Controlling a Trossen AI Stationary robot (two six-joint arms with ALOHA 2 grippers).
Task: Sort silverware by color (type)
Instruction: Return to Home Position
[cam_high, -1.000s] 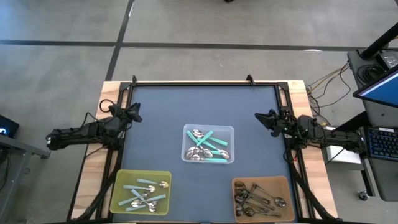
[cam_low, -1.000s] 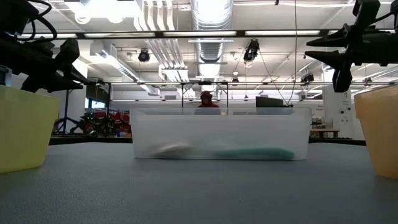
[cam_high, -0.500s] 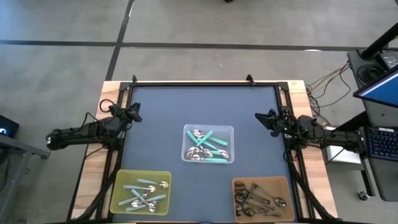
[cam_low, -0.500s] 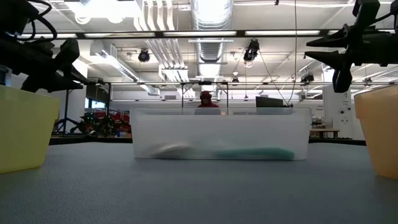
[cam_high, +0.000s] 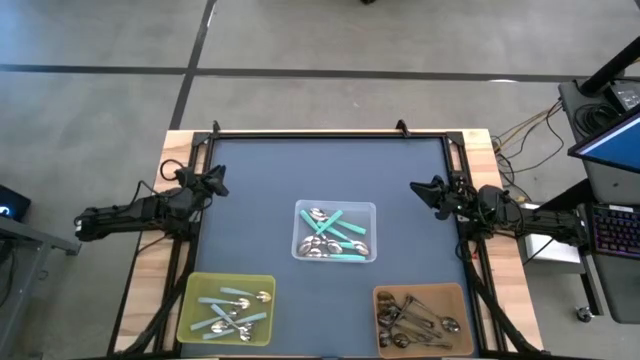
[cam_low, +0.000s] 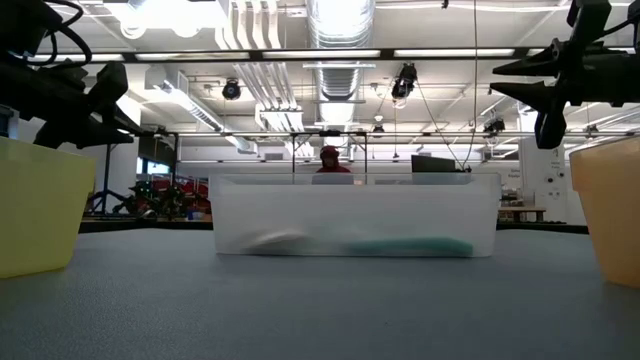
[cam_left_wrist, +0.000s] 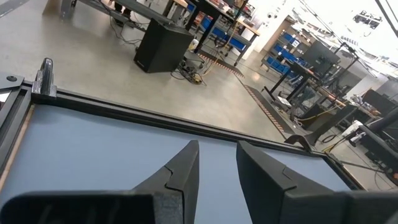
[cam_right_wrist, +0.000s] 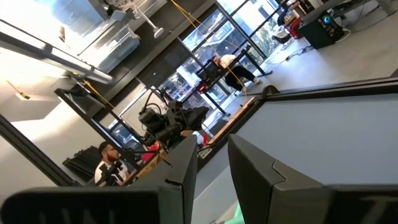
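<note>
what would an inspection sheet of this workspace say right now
surface: dark mat, wood-edged, holding three bins
job's things: teal spoons in the clear bin; pale blue spoons in the yellow bin; dark spoons in the brown bin
clutter: nothing seen
grippers: left gripper and right gripper mostly shut, empty, at the mat's side edges
cables: loose wires off the table's right
surroundings: person beyond the table; keyboard at right

We find a clear bin (cam_high: 335, 204) at the table's (cam_high: 270, 180) centre, a yellow bin (cam_high: 228, 277) at its left corner and a brown bin (cam_high: 420, 287) at its right corner, both on the low camera's edge.
</note>
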